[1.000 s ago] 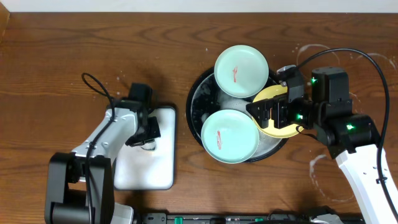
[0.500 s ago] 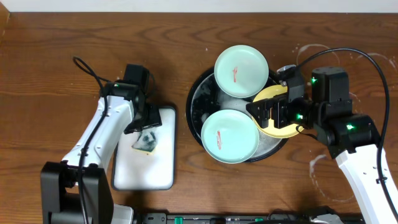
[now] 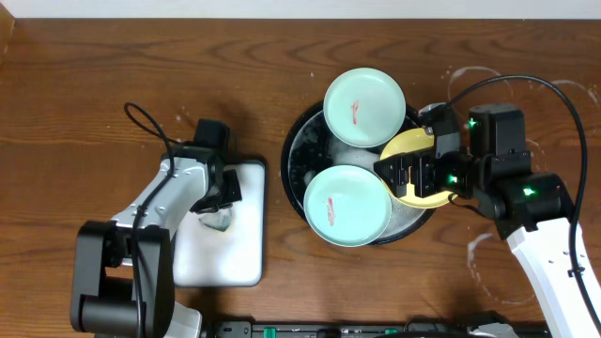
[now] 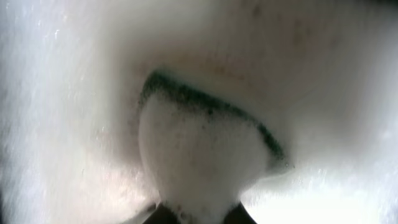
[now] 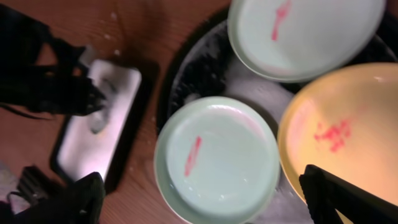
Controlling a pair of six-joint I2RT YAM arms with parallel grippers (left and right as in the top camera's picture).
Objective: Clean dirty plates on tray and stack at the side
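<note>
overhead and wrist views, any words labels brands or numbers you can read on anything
None: no readable text in any view.
Red marks on the far mint plate, near mint plate and yellow plate are smears, not writing.
The black tray and white rectangular tray are unmarked.

Overhead view: looks straight down from high up on the whole wooden table (image 3: 94, 75), with the arm bases at the near edge.

Right wrist view: looks down at a slant from a moderate height over the right side of the black tray (image 5: 186, 68). It takes in the three plates (image 5: 214, 155) and, further left, the white rectangular tray (image 5: 93, 143). The overhead view shares all of these.

Left wrist view: pressed very close to a soapy sponge (image 4: 199, 155) against white foam, sharing only that spot with the others.
</note>
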